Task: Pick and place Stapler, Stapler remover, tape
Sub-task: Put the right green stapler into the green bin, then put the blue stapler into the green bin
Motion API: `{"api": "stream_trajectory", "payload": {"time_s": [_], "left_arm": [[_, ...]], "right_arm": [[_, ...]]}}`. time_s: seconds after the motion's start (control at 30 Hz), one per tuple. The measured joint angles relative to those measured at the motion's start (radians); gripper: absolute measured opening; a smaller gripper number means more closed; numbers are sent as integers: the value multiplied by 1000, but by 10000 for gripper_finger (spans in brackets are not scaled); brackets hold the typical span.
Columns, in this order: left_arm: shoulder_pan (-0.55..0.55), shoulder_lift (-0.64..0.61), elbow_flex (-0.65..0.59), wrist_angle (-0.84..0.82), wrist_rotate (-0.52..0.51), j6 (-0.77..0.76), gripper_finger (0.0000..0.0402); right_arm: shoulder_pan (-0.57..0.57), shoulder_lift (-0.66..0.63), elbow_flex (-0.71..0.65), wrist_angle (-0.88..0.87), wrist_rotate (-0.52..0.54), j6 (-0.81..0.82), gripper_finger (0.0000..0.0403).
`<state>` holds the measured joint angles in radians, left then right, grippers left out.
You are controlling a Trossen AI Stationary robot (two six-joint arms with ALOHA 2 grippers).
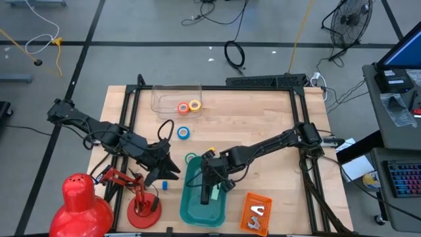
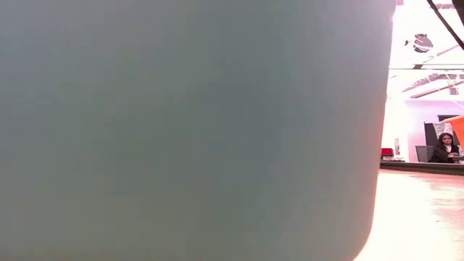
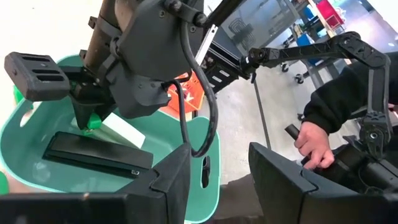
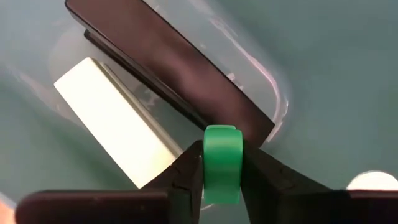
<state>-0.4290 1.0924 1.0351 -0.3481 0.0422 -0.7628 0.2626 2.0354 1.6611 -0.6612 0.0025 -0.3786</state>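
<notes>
A teal bin (image 1: pixel 195 209) stands at the table's near edge. In it lie the black stapler (image 4: pixel 174 74) and a white block (image 4: pixel 112 124). My right gripper (image 4: pixel 222 180) reaches down into the bin, shut on the green tape roll (image 4: pixel 222 163). My left gripper (image 3: pixel 217 180) hovers open and empty left of the bin (image 3: pixel 25 143). The blue tape roll (image 1: pixel 183 133) lies flat on the table. The orange roll (image 1: pixel 183 107) and the yellow roll (image 1: pixel 195 105) lie in a clear box (image 1: pixel 172 96). An orange basket with two pale metal pieces, one perhaps the stapler remover, lies right of the bin. My right gripper pinches the green roll by its two flat faces (image 4: pixel 208 168) between its two fingers, so the ring stands on edge with its outer band toward the wrist camera. The fingers (image 3: pixel 84 115) slant down from the far right into the bin. The roll (image 3: pixel 93 121) hangs just above the white block.
A red lamp (image 1: pixel 79 204) and a red stand (image 1: pixel 141 197) sit at the near left, with a small blue block (image 1: pixel 164 185) beside the bin. A greenish ring (image 1: pixel 191 158) lies at the bin's far left corner. The bin's wall (image 2: pixel 188 130) fills the low view. A person's hand (image 3: pixel 317 146) shows beyond the table.
</notes>
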Motion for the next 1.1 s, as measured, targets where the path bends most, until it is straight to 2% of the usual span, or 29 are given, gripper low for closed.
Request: {"api": "stream_trajectory", "payload": {"time_s": [0.3, 0.7, 0.83, 1.1], "left_arm": [[0, 0, 0, 0, 0, -2, 163], [0, 0, 0, 0, 0, 7, 163], [1, 0, 0, 0, 0, 8, 163], [8, 0, 0, 2, -27, -5, 163]], "right_arm": [[0, 0, 0, -5, 1, -4, 107], [0, 0, 0, -9, 2, 0, 105], [-1, 0, 1, 13, 26, 50, 105], [-1, 0, 151, 13, 31, 142, 105]]}}
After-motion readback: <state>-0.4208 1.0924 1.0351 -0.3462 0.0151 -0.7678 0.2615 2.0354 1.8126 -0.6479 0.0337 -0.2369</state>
